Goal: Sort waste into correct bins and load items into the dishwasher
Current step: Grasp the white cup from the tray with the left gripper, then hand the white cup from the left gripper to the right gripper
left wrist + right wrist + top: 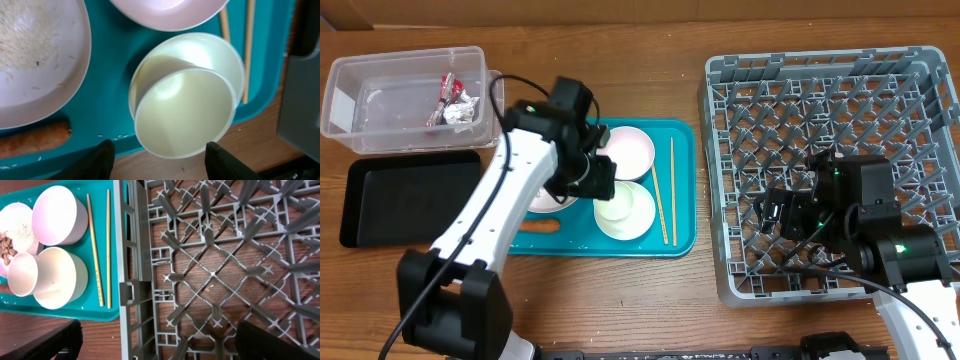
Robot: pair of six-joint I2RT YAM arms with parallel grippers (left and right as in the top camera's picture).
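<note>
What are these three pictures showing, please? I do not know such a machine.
Two robot arms work at a wooden table. One picture looks down from above; the other two come from cameras on each arm's wrist. On the table are a teal tray with bowls, a small cup and two chopsticks, a clear tub with wrappers, a black tray and a grey dish rack. The left gripper hangs over the cup, jaws either side, gripping nothing. The right gripper waits open over the rack, empty.
</note>
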